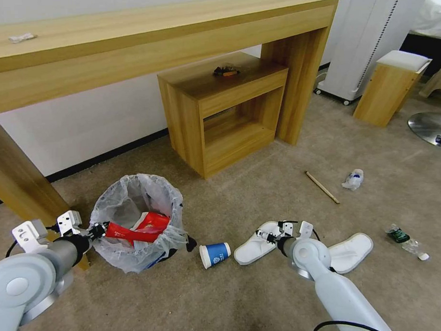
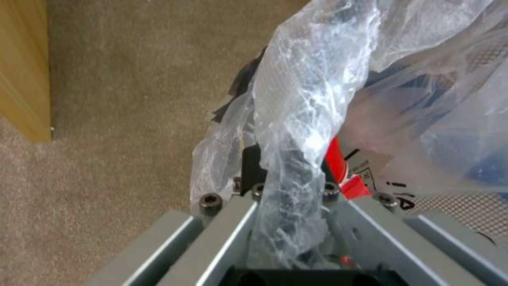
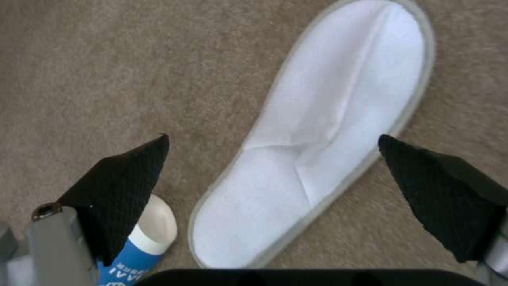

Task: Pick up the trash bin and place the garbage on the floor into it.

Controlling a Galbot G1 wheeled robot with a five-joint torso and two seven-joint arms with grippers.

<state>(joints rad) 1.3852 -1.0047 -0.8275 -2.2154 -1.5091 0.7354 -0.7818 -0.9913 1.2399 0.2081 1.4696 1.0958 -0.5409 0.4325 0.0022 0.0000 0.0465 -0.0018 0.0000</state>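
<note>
At the far left of the head view the left gripper was clenched on the bag-covered rim of the trash bin, which sat on the floor beside a leg of the long wooden table; the left wrist view showed the crinkly plastic bag bunched between its jaws, with red packaging just behind it; inside the bin lay a red wrapper and some paper. Just right of the bin a blue paper cup lay on its side on the carpet; next to it lay a white slipper, and the right gripper hovered over it, released, its black fingertips spread wide to either side of the slipper with the cup by one of them; a second slipper lay partly behind the right arm. Farther right on the floor were a wooden stick, a crumpled piece of clear plastic near it, and a small plastic bottle well apart toward the right edge; a low wooden cabinet stood under the table.
</note>
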